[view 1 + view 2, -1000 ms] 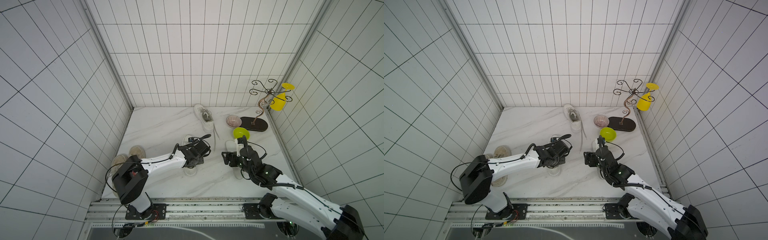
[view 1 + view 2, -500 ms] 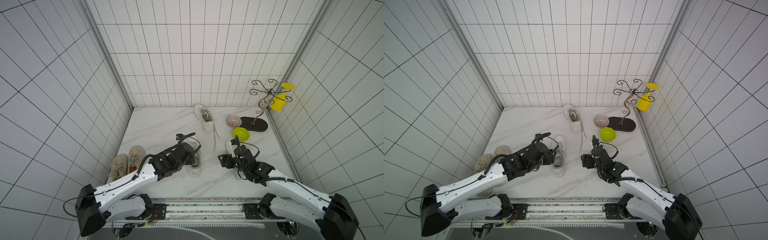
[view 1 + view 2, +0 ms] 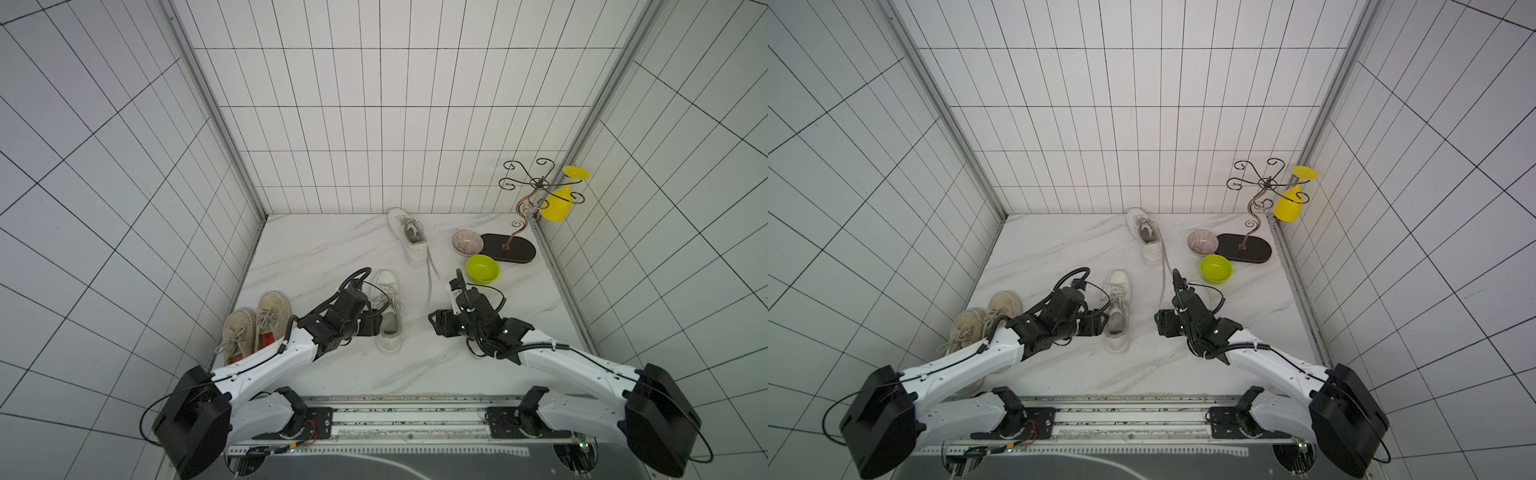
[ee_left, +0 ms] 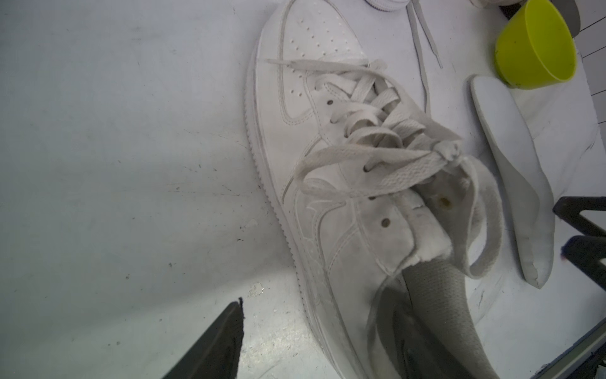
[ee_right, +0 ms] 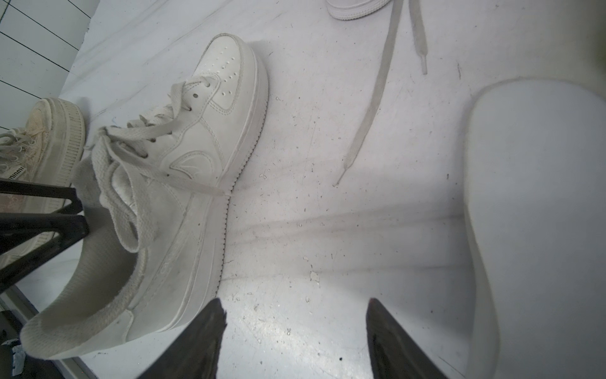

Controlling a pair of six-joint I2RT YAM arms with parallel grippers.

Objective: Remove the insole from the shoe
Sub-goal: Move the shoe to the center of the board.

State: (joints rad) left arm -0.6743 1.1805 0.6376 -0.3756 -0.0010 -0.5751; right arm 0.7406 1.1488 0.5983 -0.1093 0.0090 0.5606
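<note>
L fingers (image 4: 223, 334): spread wide, nothing pinched. One tip sits outside the white sneaker (image 4: 311, 137) w/ bare bench (image 5: 295, 229) showing btwn it & the sole. The other is dark & blurred at the heel opening, prob just inside the collar. R fingers (image 5: 203, 338): also spread, only bench btwn them, holding nothing.

Insole (image 4: 511, 164) lies flat on the bench just beside the R fingers, btwn sneaker & lime-green bowl (image 4: 537, 42). It's fully clear of the shoe & not touching it in the L wrist view.

Progress, my read: extraction done, insole out & down, neither arm holds it. Left to do: prob only backing the arms off. Can't see the footbed to confirm it's bare; only grey mesh heel lining shows.

Insole look: white, thin, foam-ish, smooth. Rounded end toward the bowl, other end cupped w/ edges curling up. Sneaker upright, laces loose & tangled. Farther out: 2nd white sneaker (image 3: 409, 237) at the back, tan canvas pair (image 3: 257, 324) by the L arm.
</note>
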